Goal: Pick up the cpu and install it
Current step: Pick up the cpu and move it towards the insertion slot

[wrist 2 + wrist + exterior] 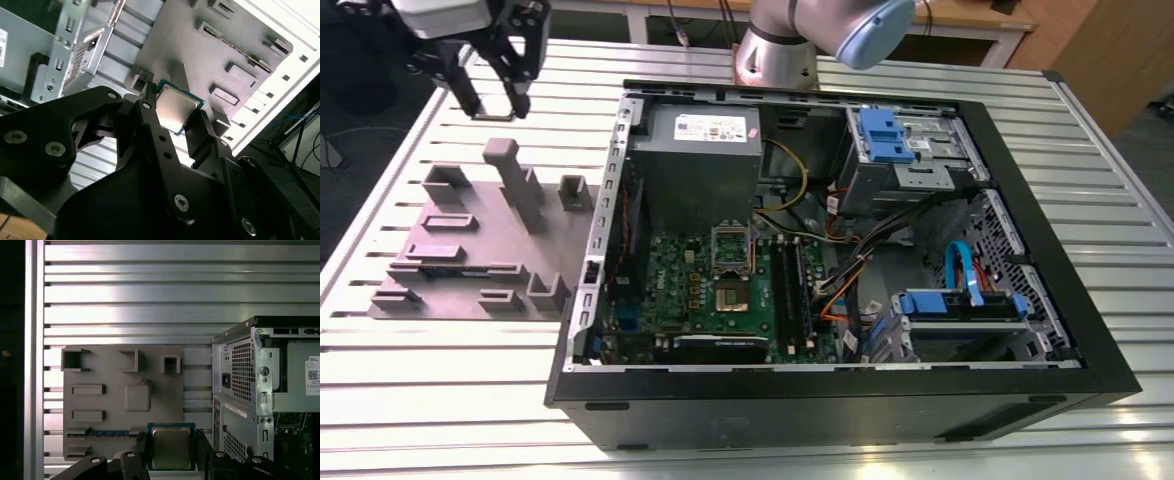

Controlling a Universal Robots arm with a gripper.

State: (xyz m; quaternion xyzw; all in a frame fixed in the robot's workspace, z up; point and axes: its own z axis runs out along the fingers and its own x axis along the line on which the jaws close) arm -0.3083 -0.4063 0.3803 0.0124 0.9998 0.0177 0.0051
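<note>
Currently, cpu [171,447] clamped in tool [495,106], aloft near grey fixture plate [110,405].

Matte black gripper [498,108], chunky linkage fingers [159,131], shiny silver screws [181,202] all over. Plain silver-grey arm [774,55] with a pale blue joint cap [877,30].

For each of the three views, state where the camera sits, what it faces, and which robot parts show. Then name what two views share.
Exterior view: off the arm, looking down on the open computer case and grey fixture plate; the arm and tool show.
First wrist view: on the wrist, facing straight down past the tool onto the plate.
Second wrist view: on the wrist, angled along the tool's black body toward the plate.
Shared: both wrist views show the cpu gripped in the tool.
</note>
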